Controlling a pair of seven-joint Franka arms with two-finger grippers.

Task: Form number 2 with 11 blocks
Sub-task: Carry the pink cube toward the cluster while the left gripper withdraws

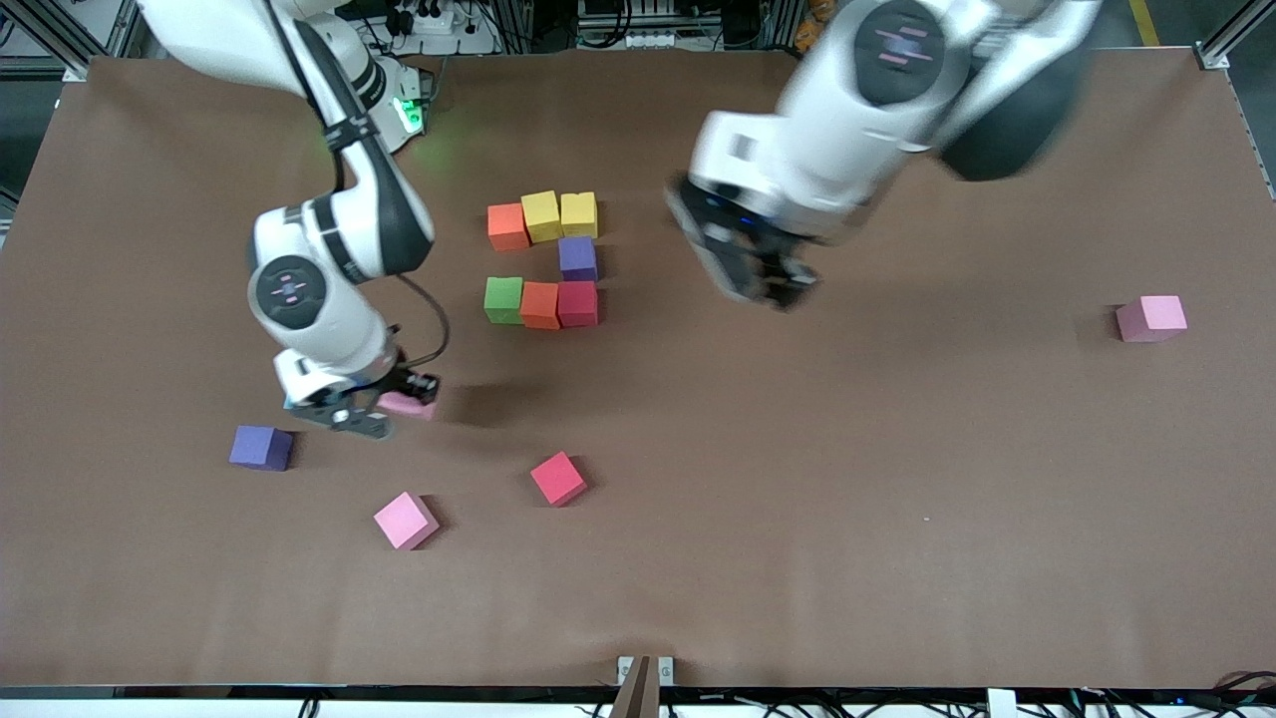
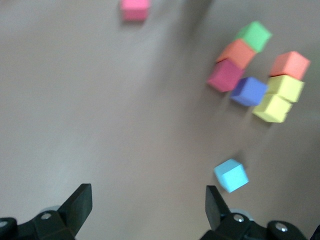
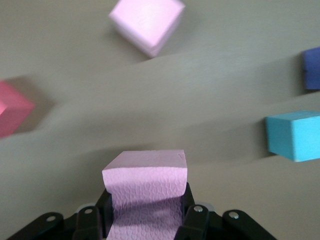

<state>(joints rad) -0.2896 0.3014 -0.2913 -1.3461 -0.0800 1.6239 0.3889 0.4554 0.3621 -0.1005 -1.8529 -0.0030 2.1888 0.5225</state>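
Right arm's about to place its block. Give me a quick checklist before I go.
1. Grip: right hand shut on the held pink block: ok.
2. Left hand open, empty, over bare table, off the number 2: ok.
3. Spot touching the green block, nearer the front camera, free: ok.
4. Top three rows in place, seven blocks: ok.
5. Bottom-row stock on the table: loose red block, loose pink block, loose purple block: ok.
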